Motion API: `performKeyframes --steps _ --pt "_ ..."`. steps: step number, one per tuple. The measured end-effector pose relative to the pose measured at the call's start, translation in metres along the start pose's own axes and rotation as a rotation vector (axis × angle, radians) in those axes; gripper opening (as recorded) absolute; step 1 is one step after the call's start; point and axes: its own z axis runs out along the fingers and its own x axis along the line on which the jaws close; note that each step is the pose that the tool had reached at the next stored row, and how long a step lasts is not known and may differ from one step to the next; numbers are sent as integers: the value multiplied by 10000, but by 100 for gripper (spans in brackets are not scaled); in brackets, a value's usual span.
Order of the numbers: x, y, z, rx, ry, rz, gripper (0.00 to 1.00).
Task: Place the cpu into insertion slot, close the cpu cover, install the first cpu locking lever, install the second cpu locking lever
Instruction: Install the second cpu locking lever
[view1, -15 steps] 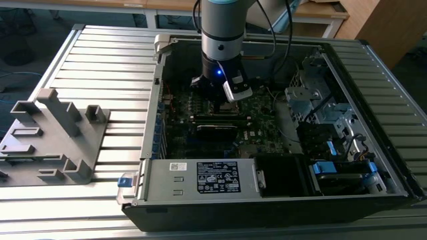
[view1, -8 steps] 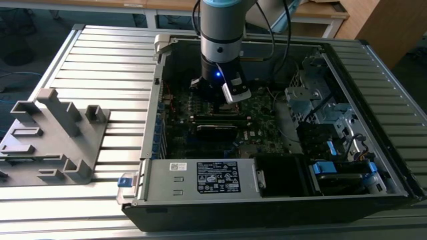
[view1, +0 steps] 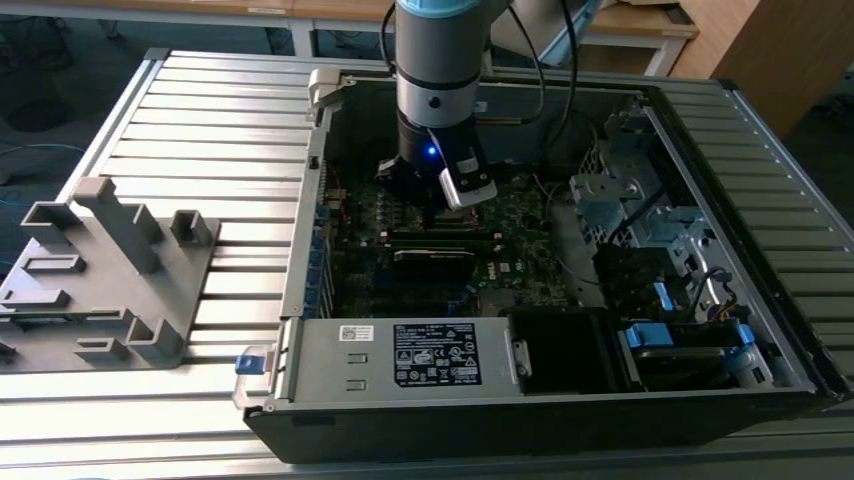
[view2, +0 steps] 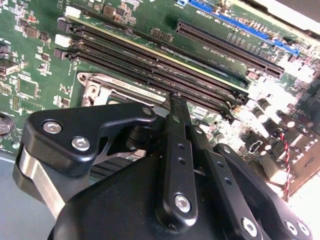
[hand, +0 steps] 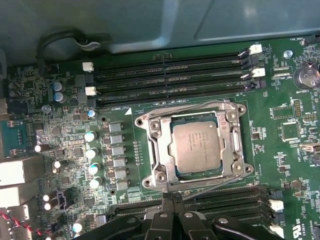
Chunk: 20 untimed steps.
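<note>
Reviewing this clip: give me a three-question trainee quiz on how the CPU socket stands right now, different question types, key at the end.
1. True or false: in the first wrist view, the cpu already sits in the insertion slot with the cpu cover down around it.
2. Multiple choice: in the exterior view, the end effector is
A. over the grey fixture on the table
B. inside the open computer case, above the motherboard
C. outside the case, beside the blue-tabbed drive bay
3. Fill in: in the first wrist view, long black ____ slots run along the side of the socket away from the end effector.

Key: 1 true; 2 B; 3 memory
</note>
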Motion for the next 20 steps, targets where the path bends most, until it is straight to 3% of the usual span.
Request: performKeyframes --steps 6,11,20 --pt "48 -7 16 0 0 0 10" --pt "72 -11 69 -8 1 1 10" --pt "134 -19 84 -55 6 3 10"
